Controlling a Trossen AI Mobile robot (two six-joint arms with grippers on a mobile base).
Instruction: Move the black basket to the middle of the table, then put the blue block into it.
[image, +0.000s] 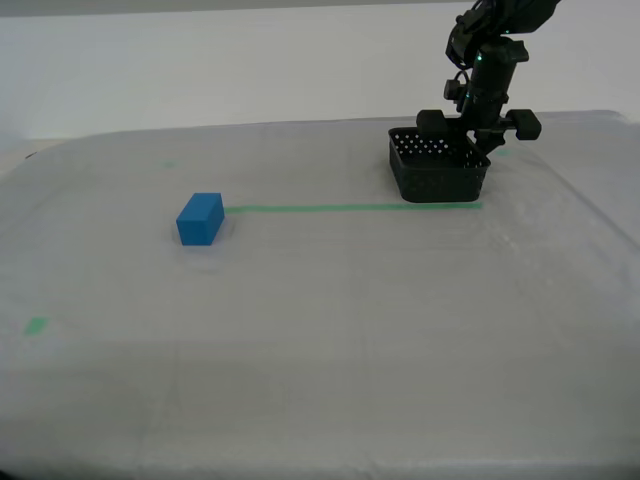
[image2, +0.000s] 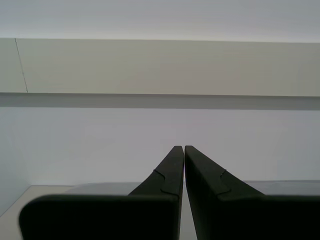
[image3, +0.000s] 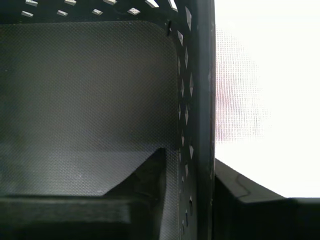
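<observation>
Our arm reaches down at the exterior view's far right, my first gripper (image: 478, 140) clamped astride the black basket (image: 436, 172) wall; my second gripper (image2: 183, 165) is closed on nothing.

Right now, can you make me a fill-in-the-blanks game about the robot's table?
1. The block is colored ____.
2. My first pincer grips a wall of the ____.
3. The tape line is colored ____.
4. My second pincer is ____.

Missing words: blue; basket; green; shut
</observation>
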